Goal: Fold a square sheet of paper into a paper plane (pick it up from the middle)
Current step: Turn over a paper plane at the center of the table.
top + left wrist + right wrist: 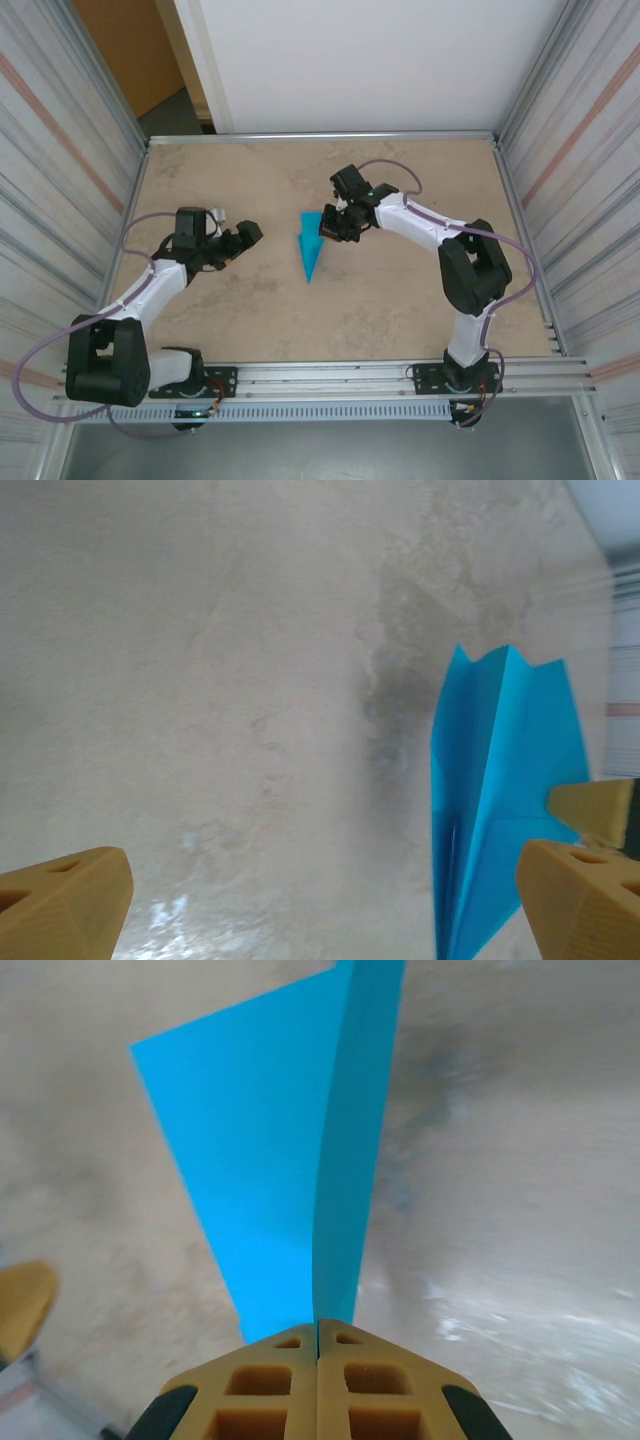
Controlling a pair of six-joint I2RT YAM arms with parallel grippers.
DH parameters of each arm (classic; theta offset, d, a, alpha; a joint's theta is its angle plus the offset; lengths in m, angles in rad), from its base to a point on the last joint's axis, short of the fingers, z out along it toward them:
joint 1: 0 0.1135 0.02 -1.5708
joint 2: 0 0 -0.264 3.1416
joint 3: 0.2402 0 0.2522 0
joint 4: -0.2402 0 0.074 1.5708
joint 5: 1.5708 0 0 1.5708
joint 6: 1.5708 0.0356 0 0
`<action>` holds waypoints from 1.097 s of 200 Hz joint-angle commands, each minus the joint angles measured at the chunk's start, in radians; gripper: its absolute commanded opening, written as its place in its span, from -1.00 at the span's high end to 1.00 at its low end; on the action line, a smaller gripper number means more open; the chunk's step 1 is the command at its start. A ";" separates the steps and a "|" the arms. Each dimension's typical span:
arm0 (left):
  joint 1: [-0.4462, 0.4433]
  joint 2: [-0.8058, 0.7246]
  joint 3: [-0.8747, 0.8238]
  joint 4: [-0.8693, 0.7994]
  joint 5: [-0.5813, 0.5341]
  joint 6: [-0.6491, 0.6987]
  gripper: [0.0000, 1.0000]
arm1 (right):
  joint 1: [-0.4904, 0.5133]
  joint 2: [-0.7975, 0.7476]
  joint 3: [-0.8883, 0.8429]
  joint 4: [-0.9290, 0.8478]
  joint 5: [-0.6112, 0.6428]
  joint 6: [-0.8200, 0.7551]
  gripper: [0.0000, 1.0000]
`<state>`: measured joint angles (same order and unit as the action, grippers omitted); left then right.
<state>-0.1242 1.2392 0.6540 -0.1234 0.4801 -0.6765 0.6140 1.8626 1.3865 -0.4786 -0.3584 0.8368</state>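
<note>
Paper plane (311,246) mid-worktop (400,300), nose toward arm bases. Tail end pinched along centre fold by right fingers (350,1370), closed tight on it. Left fingers (65,900) spread wide, empty, near plane but apart. Judgement: featherweight, thin, floppy, crushes easily. Best hold is layered centre fold, light pinch.

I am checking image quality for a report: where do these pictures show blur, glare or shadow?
Top external view: even light, sharp around the paper plane. Left wrist view: soft focus, a grey shadow patch on the table left of the plane, glare near the bottom edge. Right wrist view: table blurred, glare streaks at lower right, the right gripper sharp.
</note>
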 commanded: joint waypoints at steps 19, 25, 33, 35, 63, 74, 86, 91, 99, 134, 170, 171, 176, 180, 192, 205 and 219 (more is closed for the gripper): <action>-0.045 0.058 -0.030 0.120 0.080 -0.085 -0.91 | -0.047 0.009 -0.152 0.339 -0.308 -0.050 1.00; -0.063 0.072 -0.025 0.121 0.072 -0.088 -0.90 | -0.054 0.014 -0.169 0.360 -0.321 -0.058 1.00; -0.093 0.091 -0.017 0.124 0.061 -0.093 -0.88 | -0.061 0.019 -0.193 0.384 -0.330 -0.064 1.00; -0.102 0.097 -0.016 0.125 0.059 -0.094 -0.88 | -0.063 0.021 -0.199 0.388 -0.331 -0.065 1.00; -0.206 0.200 0.030 0.137 0.028 -0.113 -0.76 | -0.100 0.044 -0.266 0.440 -0.358 -0.070 1.00; -0.244 0.249 0.058 0.137 0.027 -0.119 -0.67 | -0.117 0.051 -0.290 0.454 -0.362 -0.067 1.00; -0.272 0.303 0.092 0.142 0.036 -0.126 -0.54 | -0.132 0.052 -0.311 0.465 -0.362 -0.067 1.00; -0.282 0.325 0.105 0.144 0.039 -0.128 -0.49 | -0.137 0.053 -0.320 0.468 -0.361 -0.067 1.00; -0.298 0.353 0.128 0.146 0.044 -0.130 -0.43 | -0.146 0.053 -0.330 0.472 -0.360 -0.068 1.00; -0.337 0.449 0.197 0.136 0.045 -0.129 -0.12 | -0.158 0.064 -0.352 0.485 -0.364 -0.073 1.00; -0.339 0.502 0.237 0.125 0.056 -0.129 0.19 | -0.165 0.074 -0.357 0.489 -0.367 -0.073 1.00; -0.339 0.503 0.238 0.125 0.056 -0.128 0.19 | -0.166 0.074 -0.357 0.489 -0.367 -0.073 1.00; -0.339 0.508 0.244 0.125 0.059 -0.125 0.21 | -0.165 0.075 -0.357 0.491 -0.369 -0.073 1.00; -0.339 0.514 0.249 0.125 0.062 -0.123 0.22 | -0.167 0.076 -0.356 0.491 -0.370 -0.073 1.00; -0.340 0.530 0.270 0.119 0.072 -0.118 0.27 | -0.168 0.078 -0.356 0.492 -0.370 -0.073 1.00; -0.341 0.553 0.297 0.097 0.074 -0.109 0.37 | -0.170 0.080 -0.354 0.492 -0.372 -0.073 1.00; -0.341 0.579 0.325 0.075 0.074 -0.102 0.50 | -0.170 0.080 -0.355 0.498 -0.375 -0.070 1.00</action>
<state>-0.4603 1.7832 0.9192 -0.0063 0.5327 -0.8066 0.4515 1.9228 1.0374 0.0021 -0.7101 0.7944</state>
